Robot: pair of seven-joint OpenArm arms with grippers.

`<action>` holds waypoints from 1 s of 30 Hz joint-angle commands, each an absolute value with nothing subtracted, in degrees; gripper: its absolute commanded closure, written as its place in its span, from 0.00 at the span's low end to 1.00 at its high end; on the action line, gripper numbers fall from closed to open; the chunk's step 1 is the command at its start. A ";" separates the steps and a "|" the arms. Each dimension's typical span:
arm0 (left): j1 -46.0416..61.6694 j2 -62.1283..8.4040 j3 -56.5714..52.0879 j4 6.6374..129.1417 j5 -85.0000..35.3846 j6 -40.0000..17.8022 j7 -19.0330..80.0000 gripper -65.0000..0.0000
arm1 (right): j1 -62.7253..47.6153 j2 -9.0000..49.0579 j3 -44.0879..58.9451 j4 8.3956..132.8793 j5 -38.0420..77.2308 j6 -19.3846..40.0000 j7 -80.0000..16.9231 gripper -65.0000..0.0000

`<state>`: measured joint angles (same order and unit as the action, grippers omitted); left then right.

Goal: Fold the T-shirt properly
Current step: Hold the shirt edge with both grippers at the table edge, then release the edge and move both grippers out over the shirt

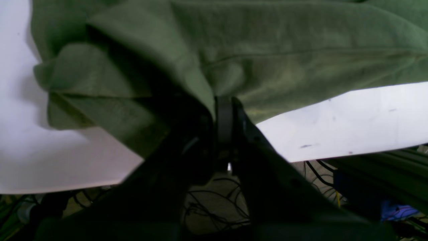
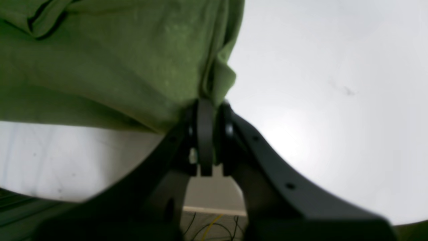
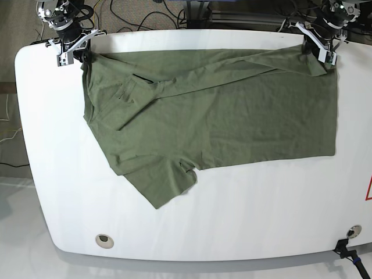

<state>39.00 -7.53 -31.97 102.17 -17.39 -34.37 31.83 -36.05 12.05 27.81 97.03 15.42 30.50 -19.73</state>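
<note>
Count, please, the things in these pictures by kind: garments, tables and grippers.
T-shirt: 1
Table: 1
Grippers: 2, the left gripper and the right gripper, each shut on the T-shirt
Total: 4

T-shirt (image 3: 221, 116) — plain olive green | table (image 3: 261, 215) — white | hands — dark grey
</note>
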 commanded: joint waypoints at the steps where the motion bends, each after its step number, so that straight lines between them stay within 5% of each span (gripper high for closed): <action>1: 39.34 -8.04 -32.31 103.16 -17.89 -34.42 30.90 1.00 | -36.44 12.62 28.18 97.71 15.96 30.55 -19.21 1.00; 15: 32.48 -8.04 -41.27 106.33 -18.07 -34.42 30.90 1.00 | -36.35 12.62 28.18 97.71 15.96 30.55 -19.21 1.00; 30: 18.59 -8.13 -39.34 105.19 -17.54 -34.15 30.90 1.00 | -36.35 11.82 28.09 97.71 15.96 30.55 -19.21 1.00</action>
<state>18.85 -7.33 -39.31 104.90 -16.97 -34.39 31.90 -36.03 11.27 27.79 97.03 15.44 30.48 -19.51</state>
